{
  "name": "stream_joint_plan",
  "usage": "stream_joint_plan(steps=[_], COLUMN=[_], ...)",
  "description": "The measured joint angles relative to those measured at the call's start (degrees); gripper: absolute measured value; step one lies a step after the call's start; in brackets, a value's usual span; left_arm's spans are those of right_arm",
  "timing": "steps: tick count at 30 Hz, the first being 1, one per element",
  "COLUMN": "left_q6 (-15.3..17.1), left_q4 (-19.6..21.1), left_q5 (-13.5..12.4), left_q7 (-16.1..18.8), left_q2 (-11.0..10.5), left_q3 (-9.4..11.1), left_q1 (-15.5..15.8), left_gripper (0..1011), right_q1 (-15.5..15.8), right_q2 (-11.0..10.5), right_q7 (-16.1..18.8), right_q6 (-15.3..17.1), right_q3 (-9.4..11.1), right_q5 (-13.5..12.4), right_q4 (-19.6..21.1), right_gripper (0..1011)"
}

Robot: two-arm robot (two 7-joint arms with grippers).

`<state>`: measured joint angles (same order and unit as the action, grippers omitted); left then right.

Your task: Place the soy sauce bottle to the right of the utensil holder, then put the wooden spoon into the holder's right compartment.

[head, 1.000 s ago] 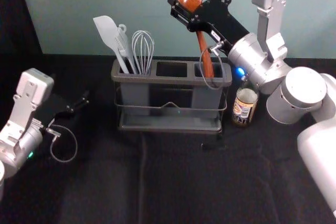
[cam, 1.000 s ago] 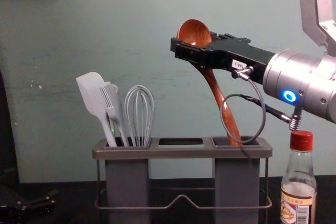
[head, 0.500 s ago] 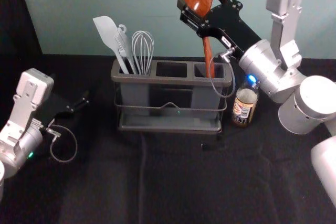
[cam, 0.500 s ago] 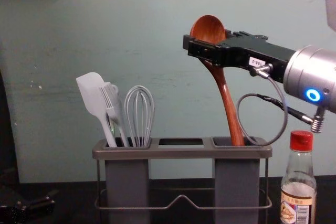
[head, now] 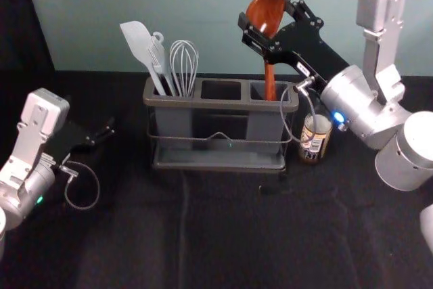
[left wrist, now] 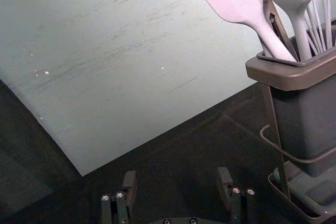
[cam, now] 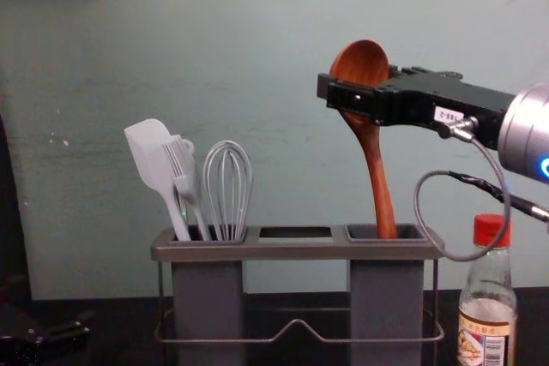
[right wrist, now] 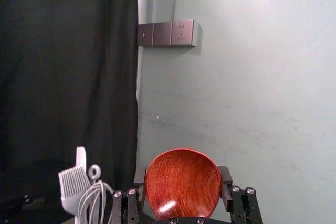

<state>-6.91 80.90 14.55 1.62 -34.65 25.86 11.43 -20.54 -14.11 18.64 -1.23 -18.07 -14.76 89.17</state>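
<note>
Over at the holder, the right gripper has the bowl of the reddish-brown wooden spoon pinched between its fingers high above the rim, and the handle runs down into the right compartment of the gray plastic utensil holder, midway between that opening's side edges, its tip hidden behind the front rim. The clear glass soy sauce bottle with a red cap stands upright just right of the holder, a narrow gap between them. Off to the holder's left, with open black cloth between, the left gripper is parked, fingers spread wide.
</note>
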Motion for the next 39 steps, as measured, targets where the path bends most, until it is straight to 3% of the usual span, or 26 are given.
stream_joint_plan(steps=[13, 39], left_q6=[0.0, 0.0], left_q4=[0.0, 0.0], left_q5=[0.0, 0.0], left_q7=[0.0, 0.0], left_q2=[0.0, 0.0], left_q3=[0.0, 0.0], left_q1=[0.0, 0.0], left_gripper=[1005, 1005], right_q1=[2.2, 2.5], right_q2=[-1.0, -1.1], right_q7=[-0.5, 0.4], right_q6=[1.4, 1.9], right_q3=[0.4, 0.1], right_q5=[-0.5, -2.1], right_q4=[1.0, -2.9], right_gripper=[836, 837])
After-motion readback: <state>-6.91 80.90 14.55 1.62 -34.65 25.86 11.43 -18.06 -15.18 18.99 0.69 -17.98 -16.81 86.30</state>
